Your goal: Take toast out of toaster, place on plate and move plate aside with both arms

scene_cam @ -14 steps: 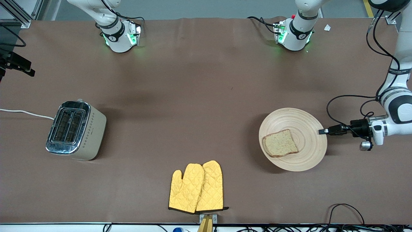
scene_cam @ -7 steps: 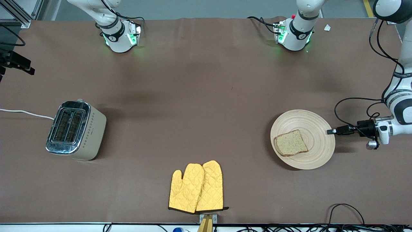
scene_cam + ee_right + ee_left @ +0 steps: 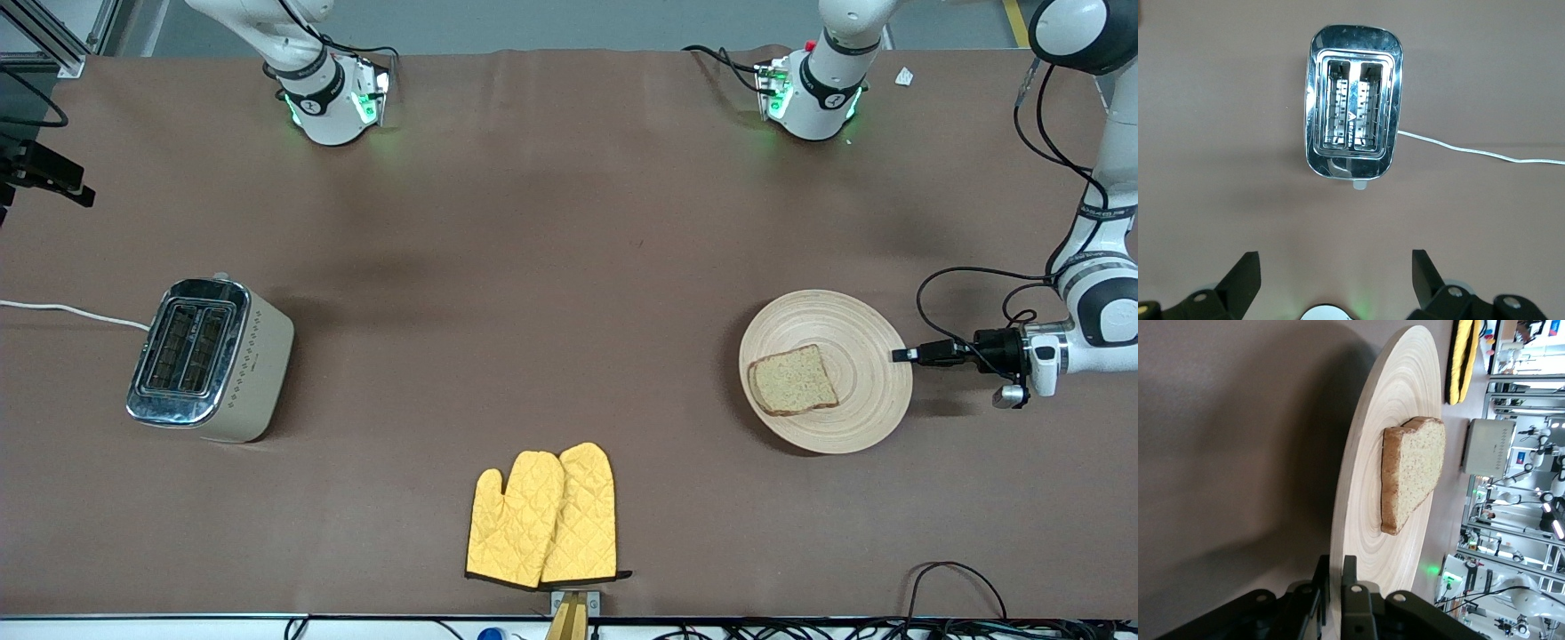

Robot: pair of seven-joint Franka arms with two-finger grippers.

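Left hand [image 3: 900,356] is pinched on the rim of the plate [image 3: 867,356] at the left arm's end of the surface [image 3: 569,267]; the wrist view shows both fingers [image 3: 1350,590] clamped across the edge, their tips partly hidden by the rim. Plate looks tilted, off the surface on the gripped side. Toast [image 3: 792,380] lies on the plate, off-centre. Right hand [image 3: 1331,273] hangs over the toaster [image 3: 208,359], fingers spread wide and holding nothing; its fingers show at the far left edge of the front view. Yellow oven mitts [image 3: 544,517] lie near the front edge.
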